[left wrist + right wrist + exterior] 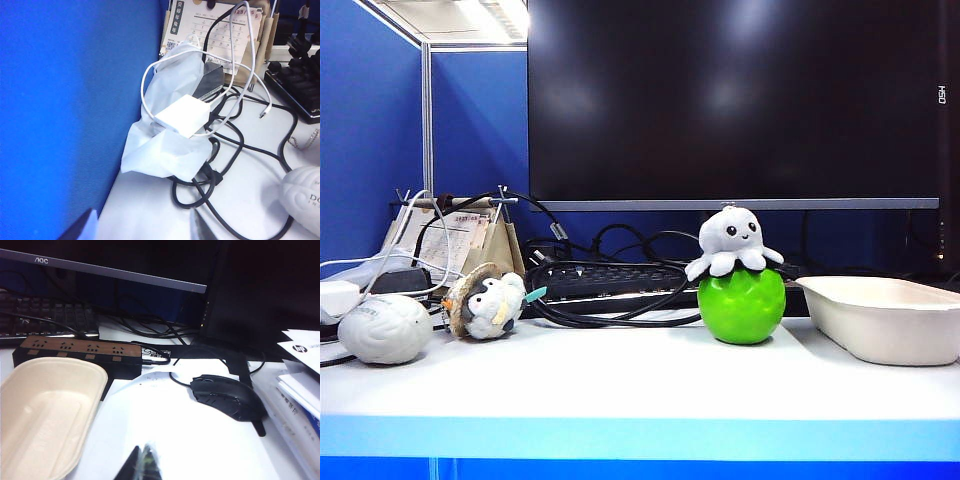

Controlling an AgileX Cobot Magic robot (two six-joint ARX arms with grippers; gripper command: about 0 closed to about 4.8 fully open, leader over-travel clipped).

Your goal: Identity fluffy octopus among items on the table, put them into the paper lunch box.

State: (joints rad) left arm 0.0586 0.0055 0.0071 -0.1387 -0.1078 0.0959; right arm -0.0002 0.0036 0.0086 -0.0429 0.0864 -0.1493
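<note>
On the table point(640, 385), seen from the exterior view, the octopus point(733, 241) is perched on top of a green apple point(741, 304), near the middle and slightly to the right. The lunch box point(885, 315) is set just to the right of the apple, apart from it, and is cut off by the frame edge; nothing is seen inside it. At the left, a brain-shaped ball point(385, 328) and a round plush bird point(486, 302) are placed side by side. Behind them, a tangle of black cables point(605, 290), a keyboard point(610, 280) and a large dark monitor point(735, 100) are ranged along the back. Nothing is seen between the octopus and the lunch box.

Neither arm is visible in the exterior view. In the left wrist view, the left gripper point(142, 227) is seen only as two finger tips at the frame edge, held well apart with nothing between them, over bare table beside a blue partition point(65, 110). A white adapter point(182, 116) on crumpled white wrapping, looped cables and a desk calendar point(215, 30) are shown ahead, with the ball at one side.

In the right wrist view, the right gripper point(142, 465) is seen as dark tips brought together, holding nothing, above white paper. The lunch box is close alongside it; a power strip point(85, 351) is placed beyond the box and a black mouse point(227, 396) well to the other side.
</note>
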